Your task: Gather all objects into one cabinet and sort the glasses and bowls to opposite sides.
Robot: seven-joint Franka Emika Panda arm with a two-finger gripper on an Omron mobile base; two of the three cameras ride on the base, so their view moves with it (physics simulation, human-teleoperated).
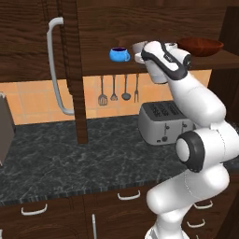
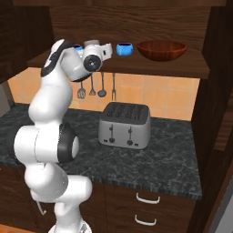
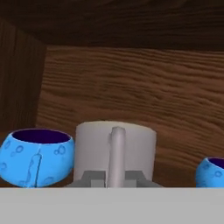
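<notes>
Nearest the hand camera, the end effector (image 3: 112,177) is closed almost fully on the upright handle of the grey-beige mug (image 3: 114,148), the handle pinched between its tips. The mug stands on the cabinet (image 2: 136,66) floor, just beside a blue cup (image 3: 37,156) on one side and near a second blue cup (image 3: 212,174) on the other. Behind them rises the cabinet's wooden back wall (image 3: 131,83).

The main risk, as I judge it, is crowding: a grip on a thin handle lets the mug swing or twist, and any sideways drift could knock the close blue cup. A lift with too little clearance under the cabinet's top could also jar the mug loose.

From the base views, the arm rises from the tabletop (image 1: 70,154) edge, bends at its elbow beside the toaster (image 2: 125,125), and reaches level into the cabinet. Farther right sits the reddish-brown bowl (image 2: 162,49), close beside the right-hand blue cup.
</notes>
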